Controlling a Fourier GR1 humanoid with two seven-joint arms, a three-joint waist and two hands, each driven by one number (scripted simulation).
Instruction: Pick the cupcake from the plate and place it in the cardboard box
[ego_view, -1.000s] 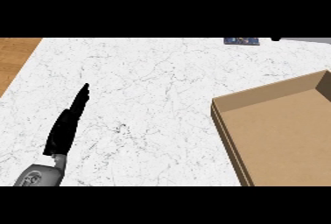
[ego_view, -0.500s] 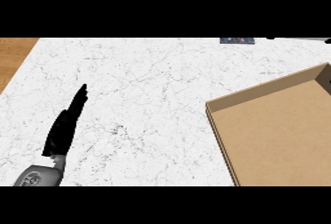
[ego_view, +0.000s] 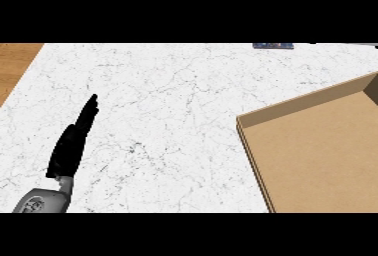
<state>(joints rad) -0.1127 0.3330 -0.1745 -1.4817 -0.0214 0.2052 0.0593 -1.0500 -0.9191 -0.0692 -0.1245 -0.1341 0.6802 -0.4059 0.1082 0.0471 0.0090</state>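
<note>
Cardboard box (ego_view: 317, 150) slightly further left.

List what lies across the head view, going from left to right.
Wooden surface at the far left edge → left hand, fingers straight, over the white marble counter → small dark object at the counter's far edge → cardboard box, open. No cupcake, plate or right hand shows.

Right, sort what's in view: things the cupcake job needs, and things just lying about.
For the job:
- cardboard box, open, at the right
- left robot hand, fingers straight, holding nothing

Lying about:
- dark blue item at the counter's far edge

No cupcake or plate shows.
</note>
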